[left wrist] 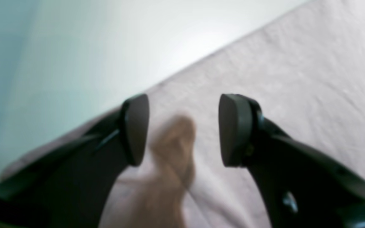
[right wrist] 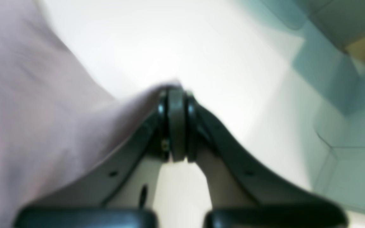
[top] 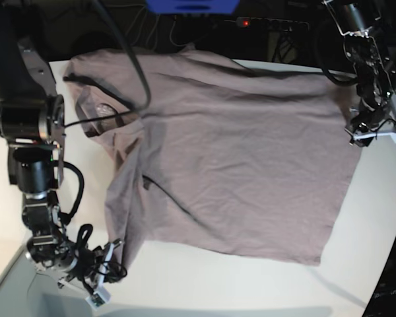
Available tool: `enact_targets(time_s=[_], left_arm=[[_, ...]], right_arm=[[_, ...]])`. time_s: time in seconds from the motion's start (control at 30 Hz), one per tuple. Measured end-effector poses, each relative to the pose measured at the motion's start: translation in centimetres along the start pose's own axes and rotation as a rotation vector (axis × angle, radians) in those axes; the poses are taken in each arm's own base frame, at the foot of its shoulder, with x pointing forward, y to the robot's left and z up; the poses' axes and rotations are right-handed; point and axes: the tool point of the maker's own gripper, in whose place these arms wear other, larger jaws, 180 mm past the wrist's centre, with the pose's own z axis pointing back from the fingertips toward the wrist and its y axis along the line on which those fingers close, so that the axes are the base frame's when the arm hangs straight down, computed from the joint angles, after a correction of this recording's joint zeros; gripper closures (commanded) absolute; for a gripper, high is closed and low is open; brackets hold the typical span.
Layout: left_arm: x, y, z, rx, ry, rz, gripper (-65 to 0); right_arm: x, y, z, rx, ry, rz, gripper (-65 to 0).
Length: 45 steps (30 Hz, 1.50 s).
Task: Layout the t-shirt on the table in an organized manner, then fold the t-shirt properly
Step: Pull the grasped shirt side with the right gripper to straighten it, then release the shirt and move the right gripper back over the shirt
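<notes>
The mauve t-shirt (top: 237, 158) lies spread across the white table (top: 251, 290), collar at the left and hem at the right, with wrinkles and a bunched left side. My right gripper (top: 113, 251) is at the shirt's near-left corner. In the right wrist view it (right wrist: 176, 95) is shut, and the cloth (right wrist: 27, 110) is drawn up to a peak at its tip. My left gripper (top: 360, 135) hangs at the hem edge on the right. It (left wrist: 184, 129) stands open over the cloth (left wrist: 296, 79), with a blurred brownish shape (left wrist: 173, 158) between its fingers.
The table's curved edge (top: 389, 251) runs down the right side. Behind the table lie a blue object (top: 191, 5), cables and a power strip with a red light (top: 247, 23). A grey box corner (right wrist: 337, 19) shows beyond the table in the right wrist view.
</notes>
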Motion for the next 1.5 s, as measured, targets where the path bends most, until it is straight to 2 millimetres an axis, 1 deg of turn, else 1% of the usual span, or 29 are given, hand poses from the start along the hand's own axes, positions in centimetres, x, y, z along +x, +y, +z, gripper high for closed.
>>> enact_targets(time_s=[0.13, 0.17, 0.23, 0.37, 0.43, 0.53, 0.6, 0.67, 0.73, 0.8, 1.1, 1.13, 1.2, 1.23, 1.3, 1.33, 1.4, 1.47, 1.5], left_arm=[[0.1, 0.5, 0.1, 0.014, -0.002, -0.007, -34.4], [0.1, 0.5, 0.1, 0.013, -0.003, -0.007, -34.4], [0.1, 0.4, 0.1, 0.012, -0.003, -0.007, -34.4], [-0.2, 0.7, 0.2, 0.016, 0.004, -0.006, -34.4], [-0.4, 1.0, 0.3, 0.022, 0.008, -0.012, -34.4], [-0.4, 1.0, 0.2, 0.021, 0.007, -0.011, -34.4], [-0.4, 0.9, 0.2, 0.021, 0.008, -0.011, -34.4], [-0.4, 0.9, 0.3, 0.021, 0.009, -0.011, -34.4], [-0.5, 1.0, 0.2, 0.024, 0.010, -0.014, -34.4], [-0.5, 1.0, 0.2, 0.024, 0.011, -0.013, -34.4], [-0.5, 0.9, 0.2, 0.022, 0.011, -0.014, -34.4], [-0.5, 0.9, 0.2, 0.022, 0.010, -0.014, -34.4], [-0.4, 1.0, 0.2, 0.023, 0.010, -0.016, -34.4], [-0.3, 1.0, 0.2, 0.023, 0.010, -0.018, -34.4], [-0.2, 1.1, 0.2, 0.024, 0.007, -0.020, -34.5], [-0.1, 1.2, 0.2, 0.026, 0.000, -0.022, -34.5], [-0.2, 1.3, 0.2, 0.027, 0.004, -0.023, -34.6], [-0.1, 1.6, 0.1, 0.031, 0.006, -0.026, -34.6], [-0.1, 2.0, -0.1, 0.040, 0.014, -0.033, -34.6]], right_arm=[[1.5, -1.8, -0.1, 0.004, -0.096, -0.041, 0.0], [1.8, -2.2, -0.1, -0.005, -0.111, -0.031, -1.8], [2.3, -4.0, 0.1, -0.083, -0.144, -0.006, -9.0], [2.7, -8.4, 1.0, -0.368, -0.160, 0.072, -28.2], [2.9, -10.1, 1.7, -0.482, -0.168, 0.079, -34.2], [2.9, -11.7, 2.7, -0.580, -0.170, 0.071, -34.7], [2.6, -11.9, 2.9, -0.593, -0.169, 0.072, -34.7], [1.6, -11.2, 2.7, -0.583, -0.164, 0.070, -34.9], [-0.3, -10.1, 2.2, -0.562, -0.124, 0.067, -35.0], [-1.6, -9.5, 1.9, -0.548, -0.095, 0.060, -35.1], [-2.0, -9.4, 2.0, -0.549, -0.094, 0.055, -35.2], [-2.4, -9.2, 1.9, -0.549, -0.085, 0.052, -35.2], [-3.8, -8.2, 1.9, -0.544, -0.040, 0.041, -35.2], [-4.7, -7.2, 1.9, -0.535, -0.021, 0.038, -35.3], [-6.5, -4.4, 1.8, -0.506, 0.011, 0.030, -37.0], [-7.1, -2.4, 1.8, -0.484, 0.014, 0.031, -39.0], [-7.2, 1.1, 1.8, -0.419, 0.007, 0.025, -42.7], [-6.6, 4.2, 1.9, -0.366, 0.011, 0.017, -46.3], [-6.2, 5.6, 2.1, -0.347, 0.012, 0.007, -47.7]])
